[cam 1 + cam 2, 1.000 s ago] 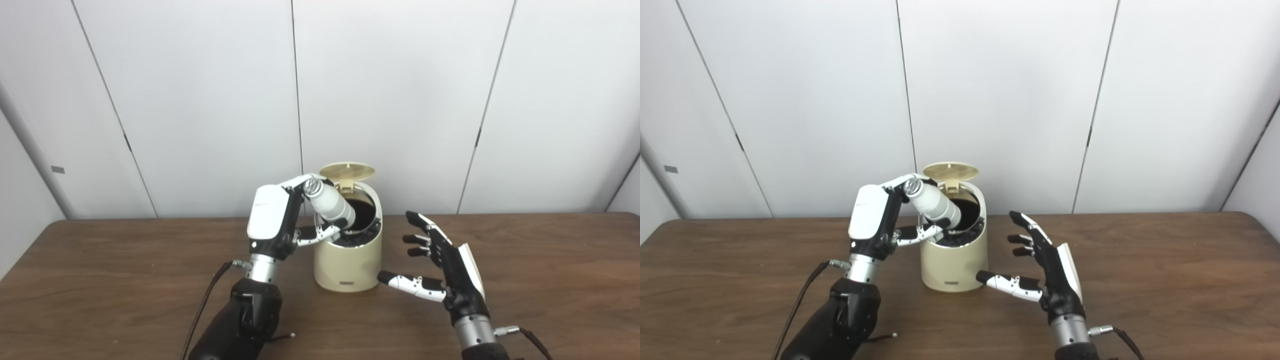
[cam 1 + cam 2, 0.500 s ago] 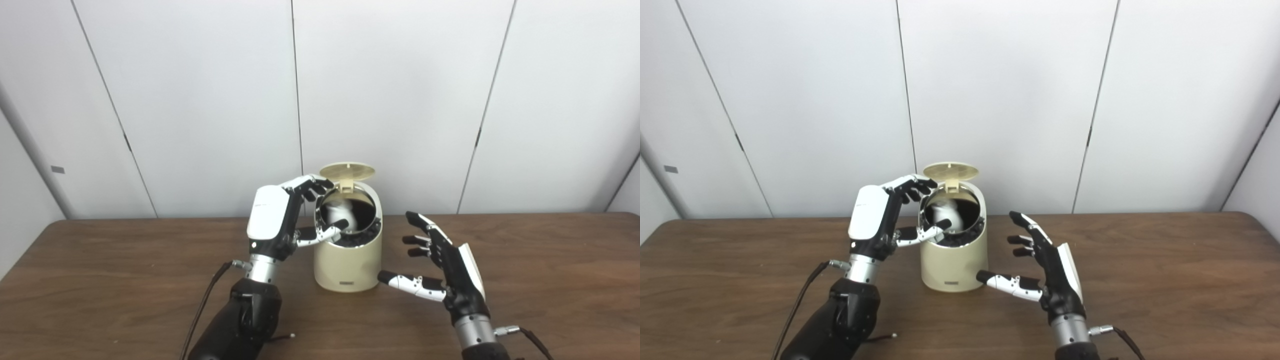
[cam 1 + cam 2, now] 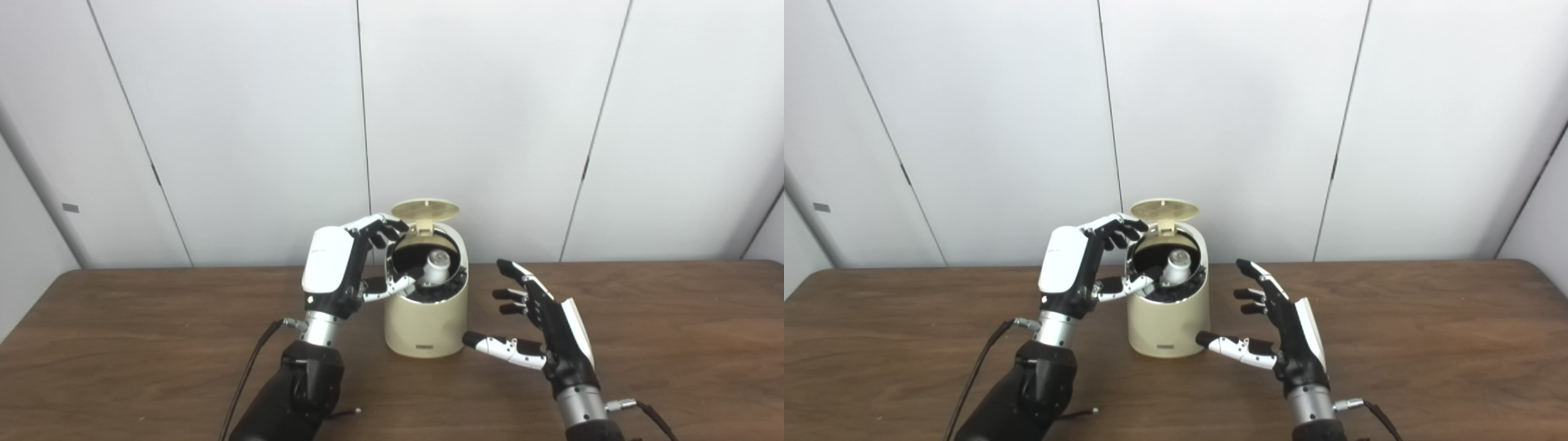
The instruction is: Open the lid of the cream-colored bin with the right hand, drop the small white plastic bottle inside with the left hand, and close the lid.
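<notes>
Bottle point(image 3: 438, 264) dropped into open bin point(image 3: 425, 324); left hand point(image 3: 343, 269), right hand point(image 3: 545, 324) fingers spread, empty.

Cream bin point(image 3: 425, 318) upright on table, lid point(image 3: 425, 209) hinged up; white bottle point(image 3: 437, 264) seen inside, cap upward.

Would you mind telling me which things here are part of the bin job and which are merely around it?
Part of the job:
- cream-colored bin
- its lid, standing open
- small white plastic bottle, inside the bin
- left hand, open at the rim
- right hand, open beside the bin

Merely around:
- wooden table
- white wall panels
</notes>
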{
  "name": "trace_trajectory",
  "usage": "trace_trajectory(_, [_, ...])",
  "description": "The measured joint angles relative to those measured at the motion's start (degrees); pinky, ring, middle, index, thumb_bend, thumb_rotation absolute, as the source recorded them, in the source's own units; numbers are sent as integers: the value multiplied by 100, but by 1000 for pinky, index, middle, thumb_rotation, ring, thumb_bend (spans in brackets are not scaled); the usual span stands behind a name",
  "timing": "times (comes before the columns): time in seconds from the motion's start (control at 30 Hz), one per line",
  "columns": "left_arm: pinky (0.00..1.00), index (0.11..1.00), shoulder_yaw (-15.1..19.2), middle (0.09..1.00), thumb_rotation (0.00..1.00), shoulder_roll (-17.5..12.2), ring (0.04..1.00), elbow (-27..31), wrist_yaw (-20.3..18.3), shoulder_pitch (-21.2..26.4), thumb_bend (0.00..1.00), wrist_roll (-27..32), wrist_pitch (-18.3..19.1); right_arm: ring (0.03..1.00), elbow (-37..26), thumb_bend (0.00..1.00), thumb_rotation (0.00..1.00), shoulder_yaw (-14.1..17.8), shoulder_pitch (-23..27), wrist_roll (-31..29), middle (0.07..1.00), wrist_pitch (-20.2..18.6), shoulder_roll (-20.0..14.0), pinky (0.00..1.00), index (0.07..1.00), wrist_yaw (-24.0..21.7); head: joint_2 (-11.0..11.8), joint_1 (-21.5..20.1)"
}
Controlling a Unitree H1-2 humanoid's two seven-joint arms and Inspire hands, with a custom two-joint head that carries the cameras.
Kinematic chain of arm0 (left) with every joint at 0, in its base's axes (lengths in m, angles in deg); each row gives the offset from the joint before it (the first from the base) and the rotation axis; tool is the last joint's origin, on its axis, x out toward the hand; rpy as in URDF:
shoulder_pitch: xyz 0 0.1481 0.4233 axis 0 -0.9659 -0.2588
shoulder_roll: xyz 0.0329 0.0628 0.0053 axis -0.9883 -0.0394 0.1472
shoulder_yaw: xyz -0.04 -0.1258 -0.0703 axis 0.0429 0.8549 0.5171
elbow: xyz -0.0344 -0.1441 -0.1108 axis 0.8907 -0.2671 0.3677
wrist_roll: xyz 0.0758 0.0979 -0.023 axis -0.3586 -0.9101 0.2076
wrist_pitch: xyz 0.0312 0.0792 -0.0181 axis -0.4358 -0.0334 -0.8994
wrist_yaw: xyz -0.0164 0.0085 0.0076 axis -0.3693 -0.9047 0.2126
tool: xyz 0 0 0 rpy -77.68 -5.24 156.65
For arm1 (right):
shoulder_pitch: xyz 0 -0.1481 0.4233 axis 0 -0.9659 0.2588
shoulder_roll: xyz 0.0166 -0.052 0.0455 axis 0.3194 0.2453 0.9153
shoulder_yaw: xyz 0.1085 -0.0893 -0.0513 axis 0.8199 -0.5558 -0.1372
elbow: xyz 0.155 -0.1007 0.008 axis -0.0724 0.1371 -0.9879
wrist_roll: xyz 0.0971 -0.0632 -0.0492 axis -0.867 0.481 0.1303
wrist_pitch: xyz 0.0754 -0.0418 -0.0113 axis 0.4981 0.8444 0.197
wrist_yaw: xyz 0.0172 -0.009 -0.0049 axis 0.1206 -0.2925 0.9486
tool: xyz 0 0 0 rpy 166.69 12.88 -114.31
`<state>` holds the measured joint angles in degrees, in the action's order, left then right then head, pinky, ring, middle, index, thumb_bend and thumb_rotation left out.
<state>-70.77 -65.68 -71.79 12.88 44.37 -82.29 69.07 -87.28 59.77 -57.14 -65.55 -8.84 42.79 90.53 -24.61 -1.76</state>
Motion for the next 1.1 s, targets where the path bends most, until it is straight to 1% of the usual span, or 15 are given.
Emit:
trace_trajectory(0.07, [404,611,57,582,14,-25,498,147,-282,-118,639,476,-283,731,6,860,252,1,0,-1,868,4,-4,644,834,0,9,9])
trace_trajectory(0.17, [431,622,101,613,38,-74,533,388,-694,-287,623,1348,-479,732,12,864,258,0,0,-4,872,4,-9,634,835,-1,9,18])
trace_trajectory(0.27, [443,639,171,629,12,-125,557,644,-962,-438,604,2133,-516,731,10,862,256,-2,0,-3,874,3,-10,634,835,-2,18,35])
trace_trajectory(0.37, [468,646,339,642,2,-216,576,889,-1169,-542,569,2591,-517,734,11,860,261,0,0,-4,874,3,-18,636,837,-4,26,44])
trace_trajectory(0.47, [496,655,539,655,0,-369,592,1006,-1349,-602,564,2843,-522,738,13,863,272,1,0,-6,874,4,-45,649,836,-7,35,35])
trace_trajectory(0.53, [514,670,722,677,0,-450,613,1090,-1578,-705,567,3077,-525,742,16,851,273,4,0,-11,874,5,-65,651,838,-11,61,18])
trace_trajectory(0.63, [555,676,945,686,0,-531,638,1157,-1998,-900,570,3450,-511,753,37,801,285,21,0,-58,871,51,-104,652,844,-10,88,9])
trace_trajectory(0.7, [583,694,1028,700,0,-578,661,1328,-2302,-1094,586,3654,-368,755,93,767,289,38,0,-102,863,175,-133,649,840,-10,105,17])
trace_trajectory(0.8, [604,721,1104,725,0,-620,687,1614,-2712,-1336,599,3840,50,753,169,731,295,49,0,-166,863,390,-204,637,837,-11,105,18])
trace_trajectory(0.87, [604,730,1170,734,0,-624,692,1731,-2846,-1425,615,3830,268,754,202,702,300,68,1,-191,872,418,-255,627,842,-28,114,26])
trace_trajectory(0.93, [598,716,1253,725,0,-623,681,1771,-2916,-1488,609,3815,392,755,203,668,320,82,26,-194,870,409,-293,602,847,-80,132,26])
trace_trajectory(1.0, [581,702,1334,712,0,-615,666,1777,-2945,-1556,591,3799,390,754,202,653,343,79,124,-150,864,399,-364,601,850,-136,167,0])
trace_trajectory(1.1, [579,697,1386,707,0,-553,657,1776,-2952,-1651,598,3732,360,765,174,641,413,83,414,-69,862,278,-542,628,843,-252,211,-35])
